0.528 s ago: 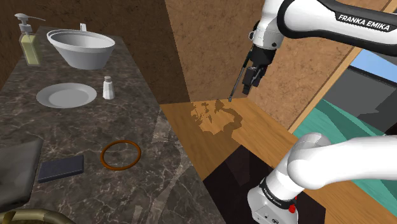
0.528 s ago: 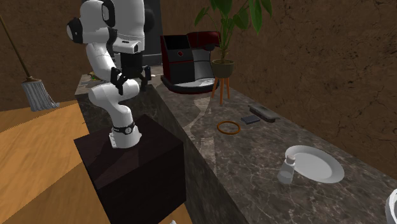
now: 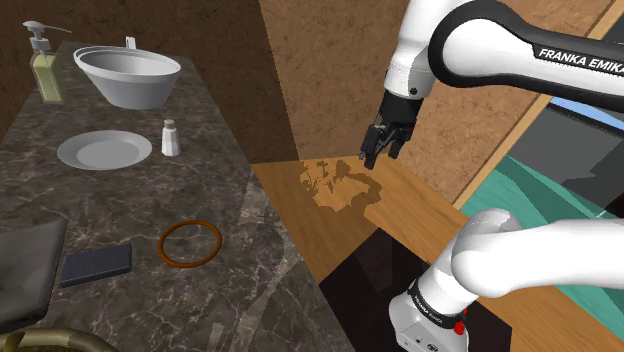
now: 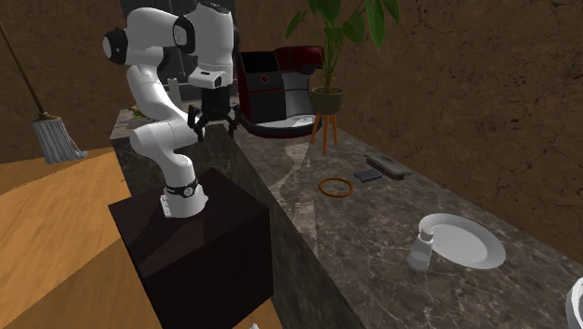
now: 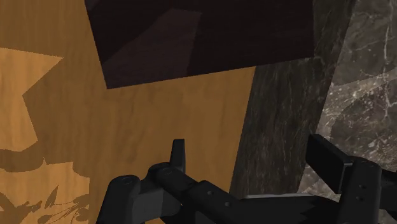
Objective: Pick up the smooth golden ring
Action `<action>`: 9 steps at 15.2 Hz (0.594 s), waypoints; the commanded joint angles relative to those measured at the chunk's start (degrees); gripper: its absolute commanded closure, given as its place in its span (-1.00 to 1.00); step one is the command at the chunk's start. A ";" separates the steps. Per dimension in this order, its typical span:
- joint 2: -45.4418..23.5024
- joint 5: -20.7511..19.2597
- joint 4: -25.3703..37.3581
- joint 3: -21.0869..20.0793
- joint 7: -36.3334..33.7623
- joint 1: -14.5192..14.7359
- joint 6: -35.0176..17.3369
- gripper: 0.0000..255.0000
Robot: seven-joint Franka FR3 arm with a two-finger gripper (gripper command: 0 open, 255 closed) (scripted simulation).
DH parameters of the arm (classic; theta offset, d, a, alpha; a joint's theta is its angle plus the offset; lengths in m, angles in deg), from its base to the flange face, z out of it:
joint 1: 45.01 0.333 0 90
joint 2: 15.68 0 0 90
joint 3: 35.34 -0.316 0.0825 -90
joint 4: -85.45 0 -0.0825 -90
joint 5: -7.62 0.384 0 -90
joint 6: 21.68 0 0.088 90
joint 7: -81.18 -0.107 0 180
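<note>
Shoulder view: gripper (image 3: 381,146), open, has shifted toward the counter (image 3: 100,205); ring (image 3: 190,243) unmoved.

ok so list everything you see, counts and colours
ring: 1, golden-brown, on counter
plate: 1, white, on counter
shaker: 1, white, beside plate
basin: 1, white, on counter
soap dispenser: 1, yellowish, beside basin
pad: 1, dark blue, near ring
coffee machine: 1, red-black, on counter
potted plant: 1, green, beside coffee machine
broom: 1, grey, by wall
stand: 1, dark, on wooden floor
arm: 1, white, on stand
gripper: 1, black, open, above floor
</note>
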State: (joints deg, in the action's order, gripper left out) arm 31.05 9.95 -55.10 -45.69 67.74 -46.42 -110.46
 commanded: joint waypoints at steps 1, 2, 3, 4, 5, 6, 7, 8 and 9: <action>1.14 2.98 -2.33 -2.91 -5.84 0.05 -1.46 -1.00; 1.17 4.43 -2.97 -4.44 -8.65 0.08 -2.26 -1.00; 1.07 5.89 -3.52 -6.01 -11.43 0.08 -3.13 -1.00; 0.84 7.34 -3.96 -7.62 -14.21 0.07 -4.06 -1.00; 0.47 8.76 -4.30 -9.25 -16.98 0.02 -5.06 -1.00; -0.03 10.14 -4.54 -10.91 -19.75 -0.06 -6.12 -1.00; -0.67 11.48 -4.67 -12.59 -22.52 -0.17 -7.25 -1.00; -1.45 12.77 -4.70 -14.30 -25.27 -0.34 -8.43 -1.00; -2.35 13.99 -4.62 -16.03 -28.02 -0.57 -9.68 -1.00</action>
State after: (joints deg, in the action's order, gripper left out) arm 29.66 22.57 -59.92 -59.94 42.87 -46.73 -118.93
